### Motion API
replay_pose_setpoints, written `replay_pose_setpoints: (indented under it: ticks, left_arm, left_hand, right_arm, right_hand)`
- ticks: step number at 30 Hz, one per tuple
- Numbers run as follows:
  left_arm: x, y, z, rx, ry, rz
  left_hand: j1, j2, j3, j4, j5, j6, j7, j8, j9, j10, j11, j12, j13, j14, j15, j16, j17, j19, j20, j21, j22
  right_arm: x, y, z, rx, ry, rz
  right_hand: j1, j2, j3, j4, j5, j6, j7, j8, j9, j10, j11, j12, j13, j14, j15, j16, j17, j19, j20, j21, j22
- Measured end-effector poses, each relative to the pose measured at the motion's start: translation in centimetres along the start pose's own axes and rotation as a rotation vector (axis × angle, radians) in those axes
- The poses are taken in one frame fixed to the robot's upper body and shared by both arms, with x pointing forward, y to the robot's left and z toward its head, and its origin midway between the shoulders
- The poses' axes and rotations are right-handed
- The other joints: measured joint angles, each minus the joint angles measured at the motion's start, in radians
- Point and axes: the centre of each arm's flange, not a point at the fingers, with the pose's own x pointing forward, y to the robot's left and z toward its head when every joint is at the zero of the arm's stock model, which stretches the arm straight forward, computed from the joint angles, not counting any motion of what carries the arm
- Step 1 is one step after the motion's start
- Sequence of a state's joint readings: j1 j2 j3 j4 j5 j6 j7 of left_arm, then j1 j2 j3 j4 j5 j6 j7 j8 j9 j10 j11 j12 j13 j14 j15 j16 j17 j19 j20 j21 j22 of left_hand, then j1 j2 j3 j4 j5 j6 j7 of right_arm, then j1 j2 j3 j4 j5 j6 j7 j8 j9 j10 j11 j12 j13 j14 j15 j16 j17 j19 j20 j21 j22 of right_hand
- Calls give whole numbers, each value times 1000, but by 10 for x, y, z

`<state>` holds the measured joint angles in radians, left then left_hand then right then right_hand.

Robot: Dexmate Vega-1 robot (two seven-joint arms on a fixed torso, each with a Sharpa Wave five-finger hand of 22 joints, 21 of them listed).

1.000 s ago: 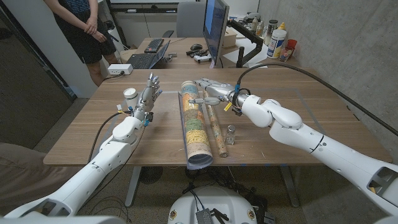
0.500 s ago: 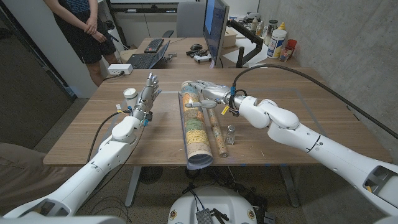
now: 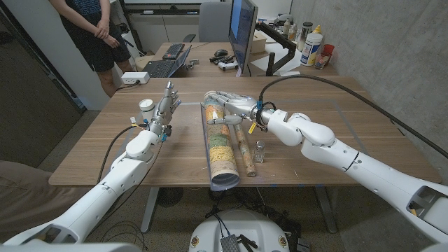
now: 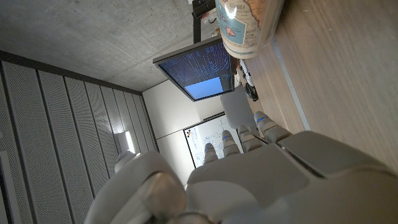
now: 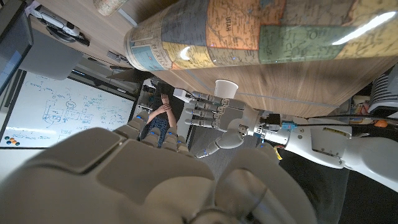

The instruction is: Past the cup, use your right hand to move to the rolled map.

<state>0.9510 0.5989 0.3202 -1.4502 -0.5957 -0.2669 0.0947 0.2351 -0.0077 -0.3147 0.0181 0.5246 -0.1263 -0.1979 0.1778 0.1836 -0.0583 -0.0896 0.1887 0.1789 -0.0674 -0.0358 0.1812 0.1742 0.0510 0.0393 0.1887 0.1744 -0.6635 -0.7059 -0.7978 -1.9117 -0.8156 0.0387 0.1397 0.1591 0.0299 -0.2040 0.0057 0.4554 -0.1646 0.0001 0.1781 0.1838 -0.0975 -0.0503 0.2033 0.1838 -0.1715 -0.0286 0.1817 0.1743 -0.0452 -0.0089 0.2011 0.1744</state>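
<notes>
Wooden table [image 3: 364,119] carries everything, and the rolled map [image 3: 218,143] is the landmark: it lies lengthwise down the middle, one open end at the near edge. The right hand [image 3: 227,108] hangs over the map's far end, fingers spread and slightly curled, holding nothing; whether the fingertips touch the paper I cannot tell. The right wrist view has the map [image 5: 261,31] close past the knuckles.

Risks, as I judge them: the map is a light cylinder, so a sideways nudge from those fingers could set it rolling toward the thinner roll [image 3: 243,143] just beside it on its right, and on into the small jar [image 3: 259,151] standing just right of that roll. A hard press down could crush the paper tube.

White cup [image 3: 146,107] stands well left of the map, upright, just beside the left hand [image 3: 166,105], whose fingers point up, slightly apart, holding nothing. What the cup holds cannot be seen. The jar looks clear and capped; its contents are too small to tell.
</notes>
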Motion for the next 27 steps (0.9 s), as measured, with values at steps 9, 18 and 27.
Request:
replay_pose_setpoints:
  ticks: [9,18,27]
  left_arm:
    - [-3,-1,-1,9,3,5]
    - [-5,-1,-1,21,1,9]
    - [-6,-2,-1,25,0,10]
  left_hand:
    - [0,0,0,0,0,3,3,0,0,0,0,0,0,0,0,0,0,0,0,0,0]
    - [0,0,0,0,0,3,3,0,0,-3,-3,0,0,0,0,0,0,0,0,0,0]
    - [0,0,0,0,0,3,3,3,0,-3,-3,0,0,0,0,0,0,0,0,0,0]
  right_arm:
    - [1,6,2,-16,-31,-7]
    - [3,12,3,-13,-61,-6]
    - [6,19,3,1,-83,4]
  right_hand:
    - [-5,-5,-4,4,0,0,0,0,0,0,0,0,0,0,0,0,0,0,0,0,0]
    - [-17,7,-7,7,1,-5,-5,0,0,0,0,0,0,0,0,0,0,0,0,0,0]
    - [-22,2,-10,10,8,-5,-5,8,0,0,0,0,0,0,0,0,0,-4,-4,0,0]
